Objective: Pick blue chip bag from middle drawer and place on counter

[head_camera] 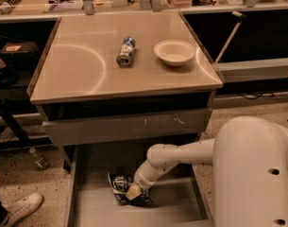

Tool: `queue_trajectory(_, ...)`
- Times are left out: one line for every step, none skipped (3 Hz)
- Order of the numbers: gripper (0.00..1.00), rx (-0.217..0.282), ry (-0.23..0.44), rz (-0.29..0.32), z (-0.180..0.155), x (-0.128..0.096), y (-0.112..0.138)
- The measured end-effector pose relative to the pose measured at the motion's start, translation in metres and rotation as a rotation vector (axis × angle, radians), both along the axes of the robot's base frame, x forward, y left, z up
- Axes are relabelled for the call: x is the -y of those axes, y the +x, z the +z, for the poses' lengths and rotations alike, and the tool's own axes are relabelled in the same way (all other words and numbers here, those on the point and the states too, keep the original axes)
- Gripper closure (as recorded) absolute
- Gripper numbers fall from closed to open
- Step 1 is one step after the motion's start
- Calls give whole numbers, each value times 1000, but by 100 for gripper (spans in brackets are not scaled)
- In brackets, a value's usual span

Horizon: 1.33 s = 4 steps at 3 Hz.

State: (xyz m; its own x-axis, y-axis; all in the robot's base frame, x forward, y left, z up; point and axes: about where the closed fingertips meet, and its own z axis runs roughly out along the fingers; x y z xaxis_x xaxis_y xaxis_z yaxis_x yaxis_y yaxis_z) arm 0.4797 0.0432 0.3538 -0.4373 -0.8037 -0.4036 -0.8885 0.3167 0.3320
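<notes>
Jaws on your robot's one arm (pixel 181 156) sit low in the open middle drawer (pixel 94 205), right at the single blue chip bag (pixel 119 183); whether they are clamped on it or apart, you cannot tell. That crumpled bag lies on the drawer floor, near its centre. One scratched drawer (pixel 124 126) above is pushed in. Your desk (pixel 72 65) carries two items: one blue-and-white can (pixel 126 51) on its side and one white bowl (pixel 174 52) near it, not touching.

White arm (pixel 181 157) angles down-left, claw (pixel 134 192) lowest.
</notes>
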Motion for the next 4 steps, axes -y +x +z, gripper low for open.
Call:
queue_trajectory(100, 0, 0, 0, 9, 0, 0)
queue_trajectory(100, -7, 11, -25, 32, 1, -3)
queue_trajectory(100, -20, 11, -61, 73, 4, -10)
queue_trajectory(100, -31, 3, -97, 121, 11, -21)
